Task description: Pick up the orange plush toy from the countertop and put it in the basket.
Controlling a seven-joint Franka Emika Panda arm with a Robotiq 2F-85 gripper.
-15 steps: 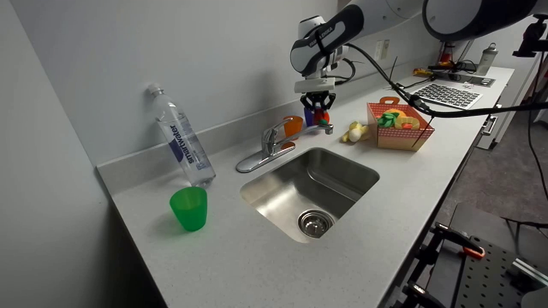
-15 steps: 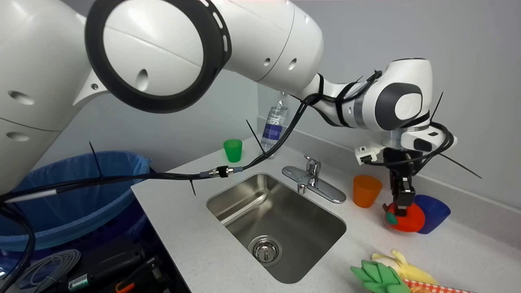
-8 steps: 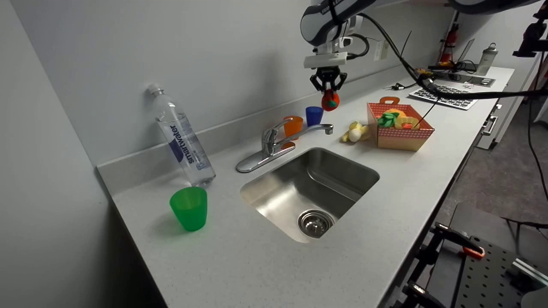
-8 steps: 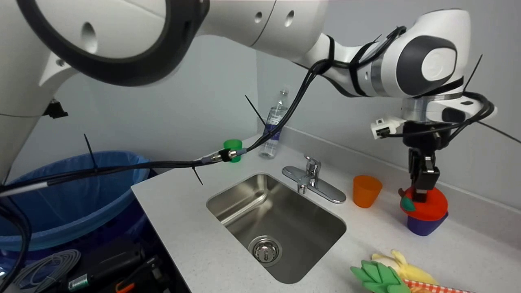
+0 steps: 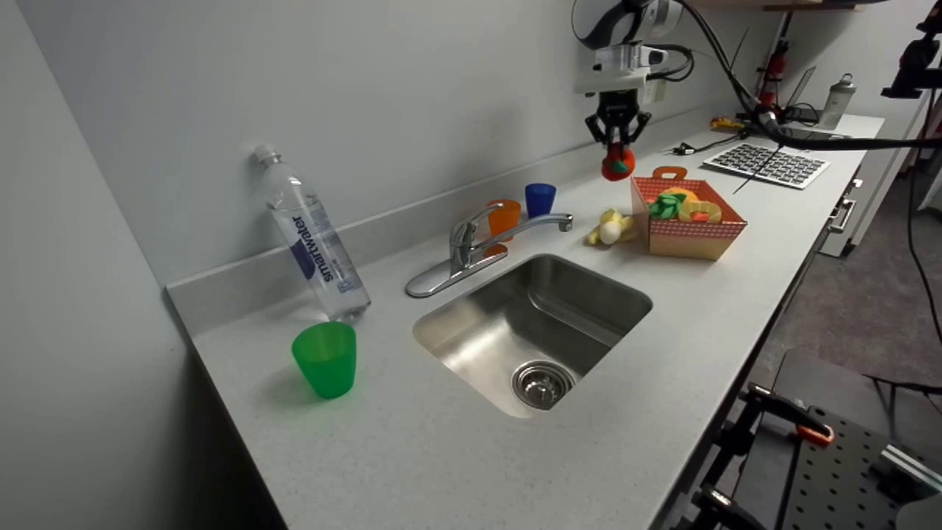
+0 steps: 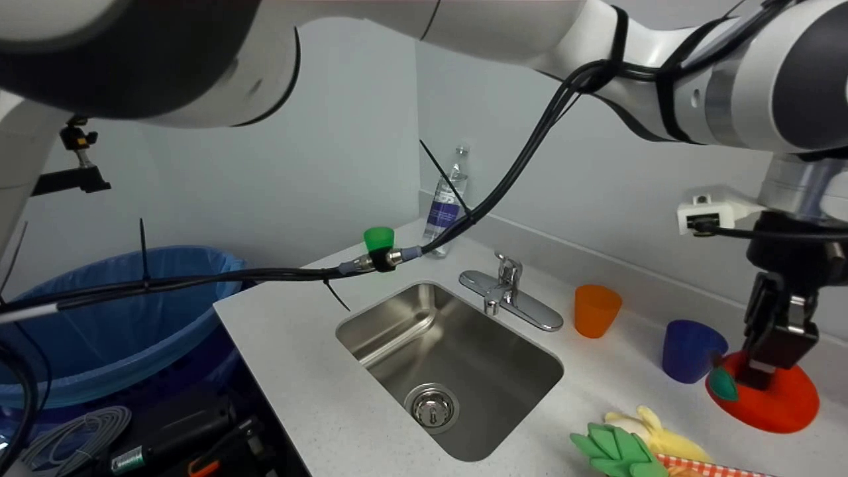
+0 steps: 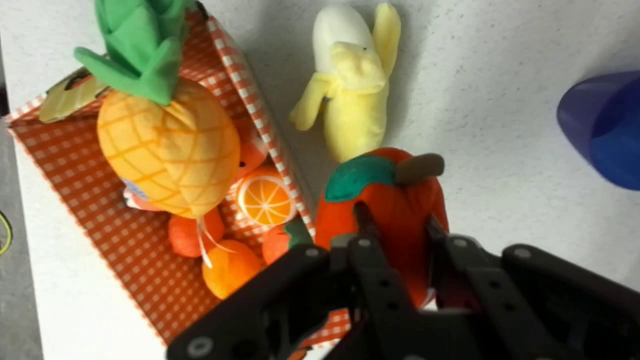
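A kitchen-like area, shown by its countertop, steel sink and chrome faucet.

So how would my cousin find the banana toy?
Start at the big steel sink, then look for the checked basket. Beside it, not in it, lies the banana. Unlike the pineapple inside, it's pale yellow with peel flaps and a white top.

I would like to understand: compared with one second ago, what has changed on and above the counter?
The hand has carried the red toy up, away from the blue cup, and toward the basket. It already held the toy half a second ago; nothing was let go. The basket, banana, blue cup and green cup stayed as they were.
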